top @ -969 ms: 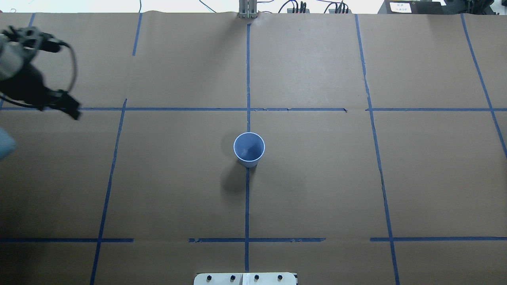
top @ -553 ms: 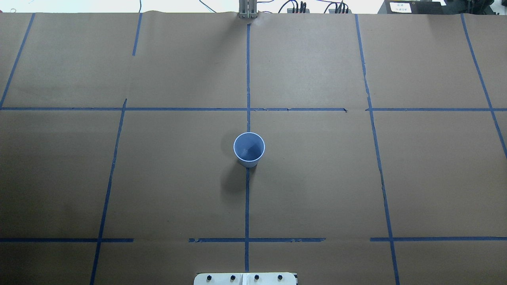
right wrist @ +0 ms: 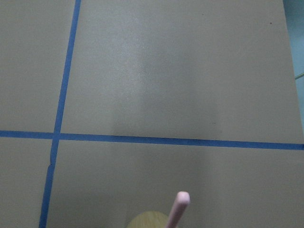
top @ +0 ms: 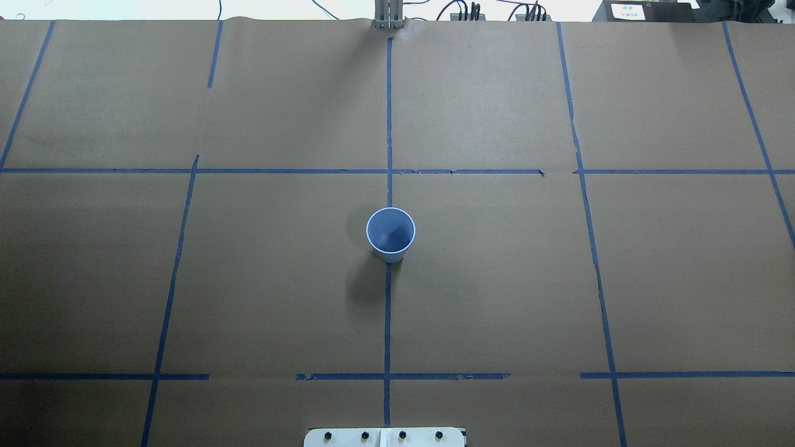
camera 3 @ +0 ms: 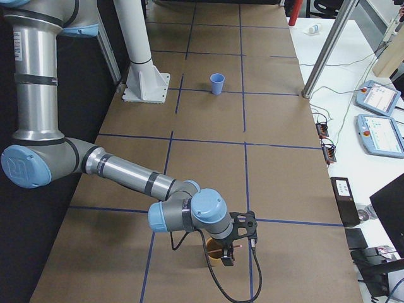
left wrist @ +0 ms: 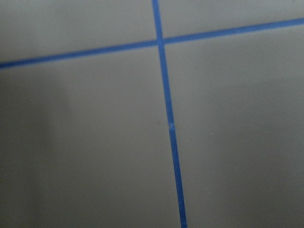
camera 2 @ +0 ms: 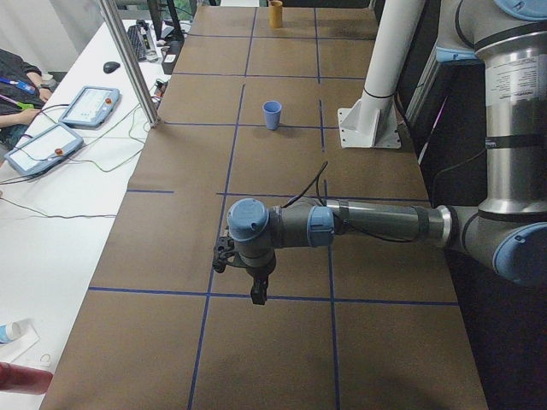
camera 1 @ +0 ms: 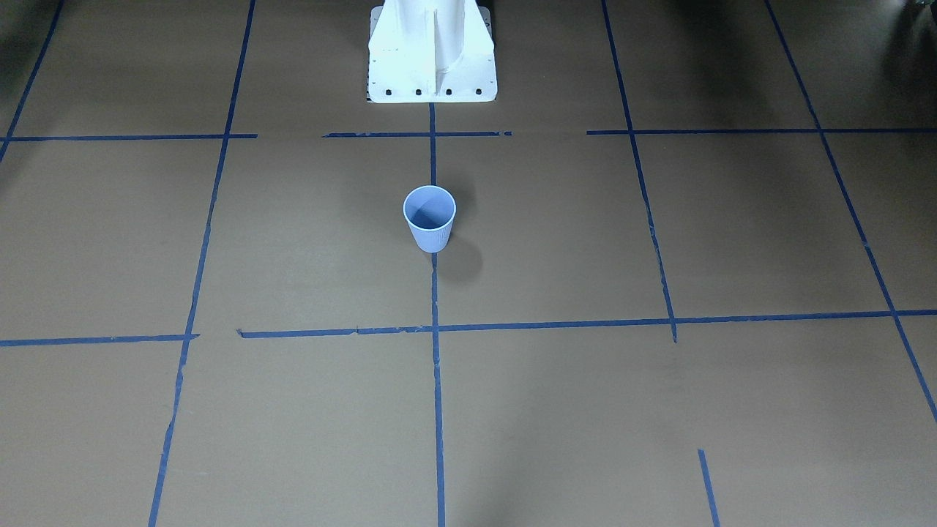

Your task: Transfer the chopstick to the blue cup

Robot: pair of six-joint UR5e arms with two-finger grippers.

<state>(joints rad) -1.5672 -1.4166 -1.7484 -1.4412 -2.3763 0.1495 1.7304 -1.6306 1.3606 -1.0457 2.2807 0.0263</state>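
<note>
The blue cup [top: 390, 233] stands upright and empty at the table's middle; it also shows in the front view [camera 1: 430, 217] and both side views [camera 2: 272, 114] [camera 3: 217, 83]. The pale pink chopstick [right wrist: 179, 209] sticks up out of a tan cup [right wrist: 148, 221] at the bottom of the right wrist view. In the exterior right view my right gripper [camera 3: 228, 255] hangs over that tan cup [camera 3: 213, 254], far from the blue cup. My left gripper [camera 2: 257, 297] points down over bare table at the opposite end. I cannot tell whether either gripper is open or shut.
The white robot base [camera 1: 432, 58] stands just behind the blue cup. A metal post [camera 2: 128, 64] and teach pendants [camera 2: 60, 128] sit along the operators' side. Blue tape lines [left wrist: 168, 118] cross the brown paper.
One second ago my left arm showed at the overhead view's left edge. It has since moved out of that view. The blue cup has not moved.
</note>
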